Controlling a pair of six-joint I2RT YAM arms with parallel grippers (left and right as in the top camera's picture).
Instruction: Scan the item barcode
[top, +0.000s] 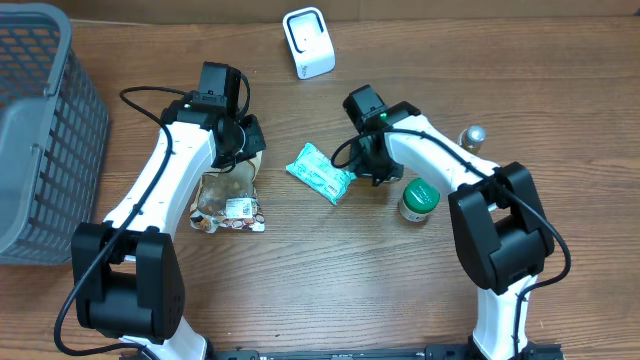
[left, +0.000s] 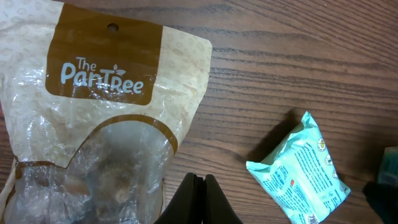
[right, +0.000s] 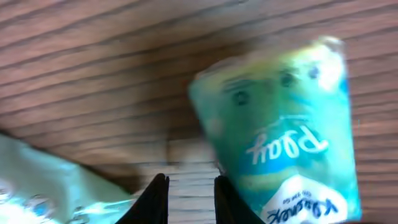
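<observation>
A white barcode scanner (top: 309, 42) stands at the table's far edge. A teal packet (top: 320, 173) (left: 301, 168) (right: 43, 193) lies mid-table, with a barcode at its lower end. My right gripper (top: 372, 172) (right: 191, 183) hovers between this packet and a green cup (top: 419, 199) (right: 286, 137). Its jaws stand a little apart, with only bare wood between them. My left gripper (top: 245, 150) (left: 200, 180) is shut on nothing, over the edge of a clear-and-brown snack bag (top: 230, 200) (left: 106, 112).
A grey mesh basket (top: 40, 130) fills the left edge of the table. A small silver-topped object (top: 472, 136) stands behind the right arm. The right wrist view is blurred.
</observation>
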